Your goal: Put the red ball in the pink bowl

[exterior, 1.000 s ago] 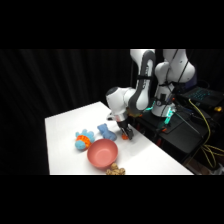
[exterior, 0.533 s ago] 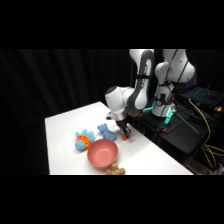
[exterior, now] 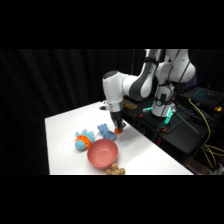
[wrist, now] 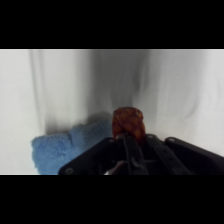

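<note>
Side view: the white surface [exterior: 65, 130] carries the pink bowl [exterior: 102, 153] near its front edge, empty and open upward to receive the drop. Just behind it hangs the end effector [exterior: 118, 131], clamped on the red ball [wrist: 128, 124], which is lifted clear beside a blue plush toy [wrist: 65, 145].
</note>
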